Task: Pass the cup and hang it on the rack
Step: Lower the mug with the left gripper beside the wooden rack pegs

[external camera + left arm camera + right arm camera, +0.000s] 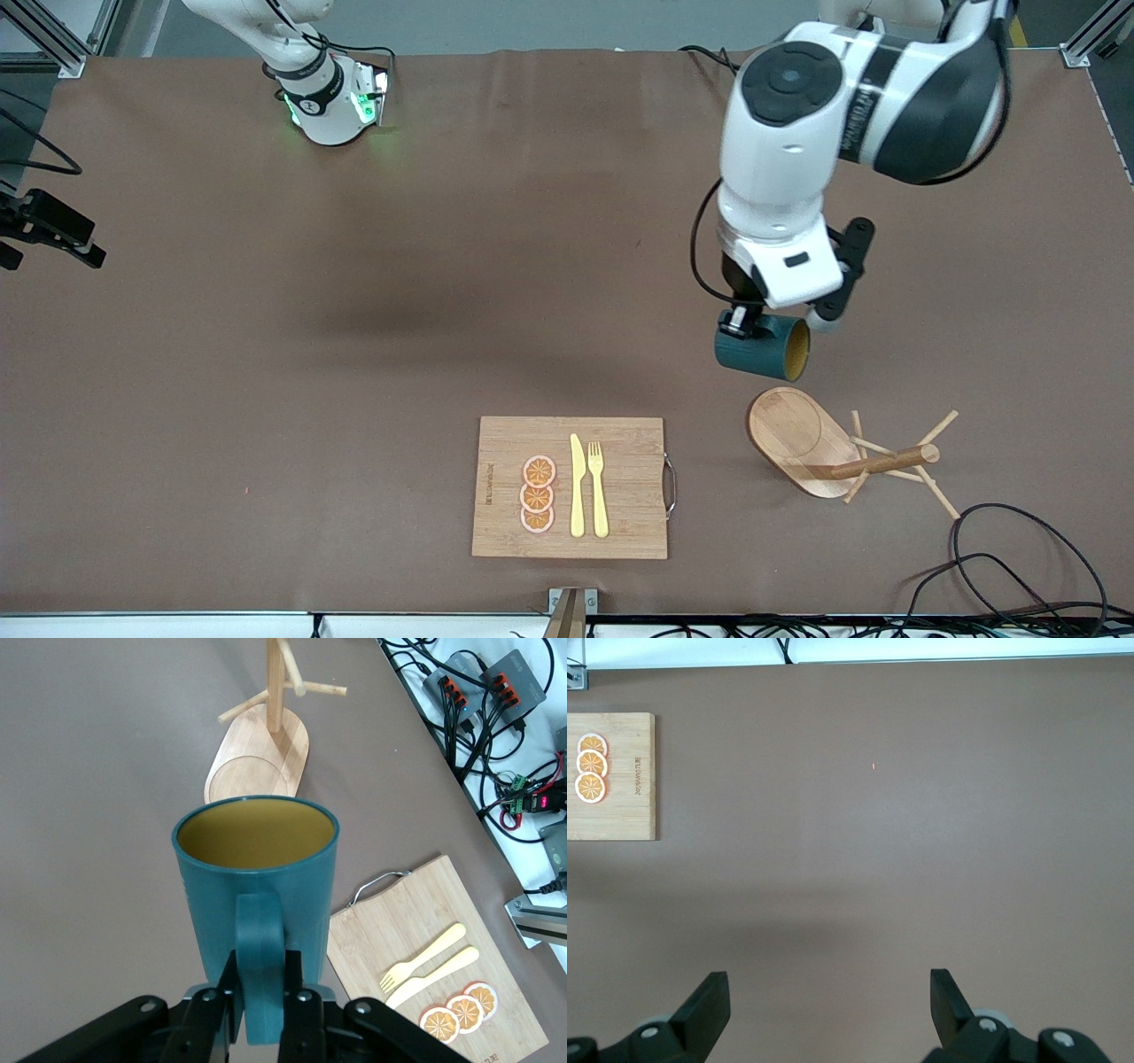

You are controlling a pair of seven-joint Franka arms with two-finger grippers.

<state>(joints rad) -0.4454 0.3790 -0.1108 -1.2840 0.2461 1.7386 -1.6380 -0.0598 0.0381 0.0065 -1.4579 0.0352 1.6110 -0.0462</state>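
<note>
Rack (pixel 828 447) stands beside the cutting board, its thin pegs looking easy to knock. Over the table just above it, we see the left gripper (pixel 261 992) clamped tight on the handle of the cup (pixel 257 877); we judge the cup rigid, light, smooth, and best held there. Toward its own end, the right gripper (pixel 828 1005) waits with jaws spread wide, holding nothing.

In the front view, the left gripper (pixel 742 321) is largely hidden under its own wrist housing. In the right wrist view, the cutting board (pixel 620 797) is cut off at the frame edge. The board's printed lettering is too small to read.
</note>
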